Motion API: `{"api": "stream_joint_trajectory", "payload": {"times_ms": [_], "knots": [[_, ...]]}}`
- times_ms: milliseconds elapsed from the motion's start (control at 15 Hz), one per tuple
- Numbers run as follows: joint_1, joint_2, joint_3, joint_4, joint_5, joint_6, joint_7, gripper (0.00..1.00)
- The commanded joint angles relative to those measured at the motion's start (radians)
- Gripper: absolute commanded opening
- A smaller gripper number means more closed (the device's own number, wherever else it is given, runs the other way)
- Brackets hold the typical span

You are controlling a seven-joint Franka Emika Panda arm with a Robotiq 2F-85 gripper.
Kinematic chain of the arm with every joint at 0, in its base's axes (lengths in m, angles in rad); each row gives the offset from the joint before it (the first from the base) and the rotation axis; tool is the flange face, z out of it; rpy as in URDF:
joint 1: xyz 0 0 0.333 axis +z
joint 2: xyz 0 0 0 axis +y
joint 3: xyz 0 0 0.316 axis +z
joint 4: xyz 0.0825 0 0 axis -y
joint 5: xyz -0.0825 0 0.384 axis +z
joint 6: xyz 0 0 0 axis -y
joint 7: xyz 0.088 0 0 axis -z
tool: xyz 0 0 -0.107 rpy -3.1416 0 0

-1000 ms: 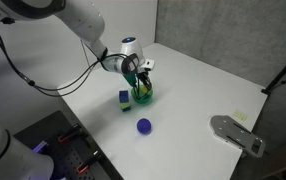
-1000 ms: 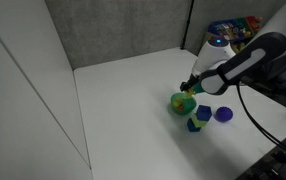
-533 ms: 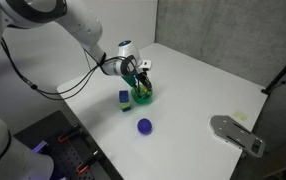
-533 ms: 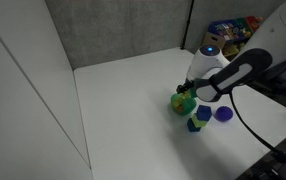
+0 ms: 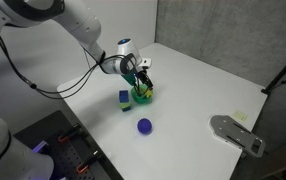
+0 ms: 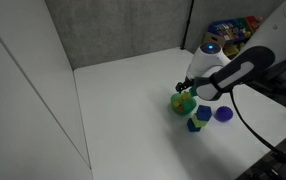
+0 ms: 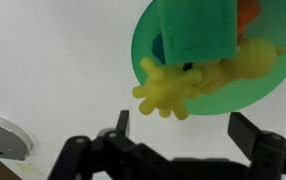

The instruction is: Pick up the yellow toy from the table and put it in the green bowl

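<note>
The yellow toy [image 7: 173,85] lies in the green bowl [image 7: 273,85], with its splayed end hanging over the bowl's rim. A green block [image 7: 195,30] and something orange also sit in the bowl. My gripper [image 7: 186,125] hangs just above the bowl, open, with nothing between its fingers. In both exterior views the gripper [image 5: 143,76] [image 6: 189,88] points down at the bowl [image 5: 143,97] [image 6: 184,103] on the white table [image 5: 203,90].
A blue block [image 5: 124,97] stands beside the bowl and a purple ball [image 5: 144,126] lies nearer the table's front. A grey flat object [image 5: 238,133] sits at the table's edge. A bin of coloured toys [image 6: 231,30] stands behind the table.
The gripper has gone from shut on the yellow toy to open, and the toy now rests in the green bowl. The arm shifted slightly over the bowl.
</note>
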Motion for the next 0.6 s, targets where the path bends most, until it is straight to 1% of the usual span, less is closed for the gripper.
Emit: {"api": "stream_joint_trajectory", "payload": {"times_ms": [0,267,533], "knots": [[-0.034,-0.120,0.035,-0.078,-0.004,-0.015,-0.038,1.00],[-0.107,-0.246,0.103,-0.151,0.005,-0.033,-0.083,1.00],[-0.171,-0.363,0.146,-0.222,-0.009,-0.085,-0.102,1.00]]}}
